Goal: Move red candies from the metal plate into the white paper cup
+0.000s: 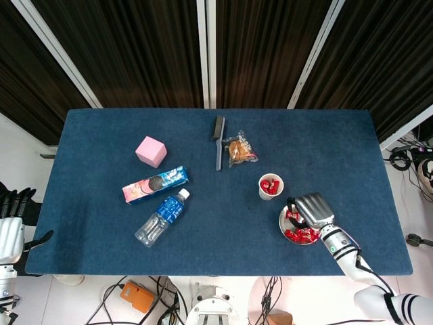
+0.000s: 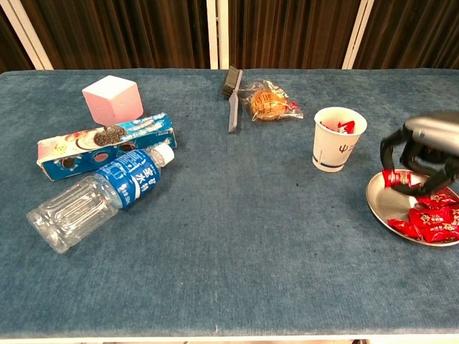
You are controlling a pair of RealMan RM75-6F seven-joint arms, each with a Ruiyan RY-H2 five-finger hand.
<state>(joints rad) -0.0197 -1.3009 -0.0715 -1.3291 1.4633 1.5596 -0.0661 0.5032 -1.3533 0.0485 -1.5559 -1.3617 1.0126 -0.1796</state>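
Red candy [image 2: 396,178] hanging pinched in the right hand [image 2: 424,147] above the metal plate [image 2: 385,204], white paper cup [image 2: 338,138] just beside, left hand [image 1: 15,202] resting off-table, open and empty, partly cropped.

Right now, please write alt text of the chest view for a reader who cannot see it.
The right robot hand holds a red candy above a metal plate of candies, beside a white paper cup. A water bottle, cookie box and pink cube lie far left.
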